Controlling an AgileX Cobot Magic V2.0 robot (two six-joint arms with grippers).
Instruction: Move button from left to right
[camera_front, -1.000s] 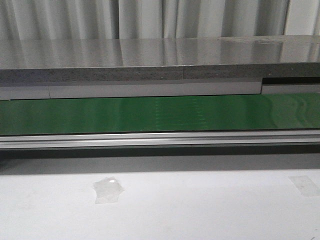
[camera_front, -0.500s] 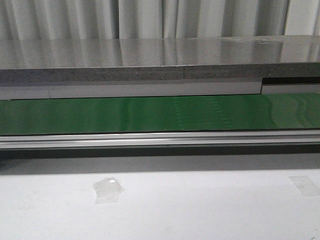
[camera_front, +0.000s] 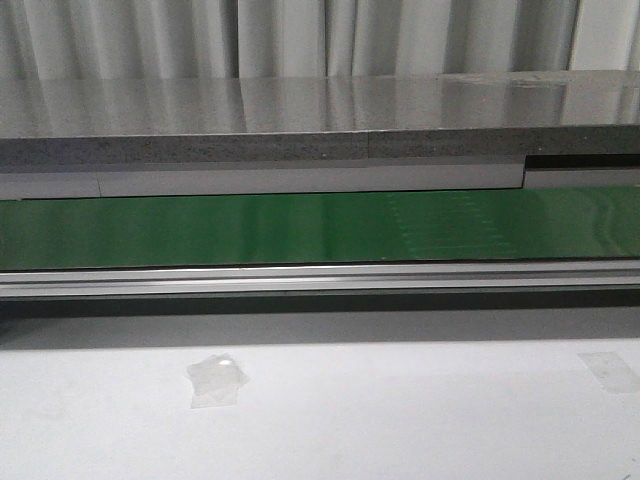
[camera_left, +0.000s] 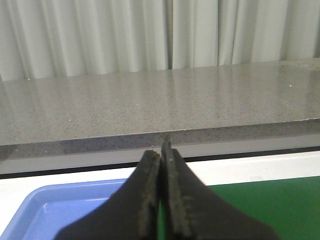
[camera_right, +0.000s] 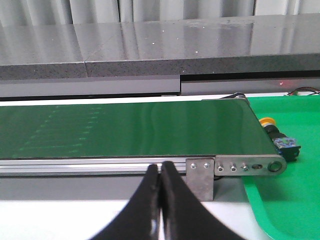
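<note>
The button (camera_right: 278, 136) lies on its side in a green tray (camera_right: 290, 200), just past the right end of the green belt (camera_right: 125, 132); its yellow cap, black body and bluish detail show only in the right wrist view. My right gripper (camera_right: 160, 166) is shut and empty, in front of the belt's rail, left of the button. My left gripper (camera_left: 161, 150) is shut and empty, above the edge between a blue tray (camera_left: 60, 210) and the belt (camera_left: 270, 205). Neither gripper shows in the front view, where the belt (camera_front: 300, 228) carries nothing.
A grey stone-like shelf (camera_front: 320, 125) runs behind the belt, with curtains behind it. An aluminium rail (camera_front: 320, 278) edges the belt's front. The white table (camera_front: 400, 420) has two pieces of clear tape (camera_front: 215, 378). A metal bracket (camera_right: 200, 175) sits at the belt's right end.
A faint pattern on the green belt has shifted to the right across the three front views. No gripper appears in them.
</note>
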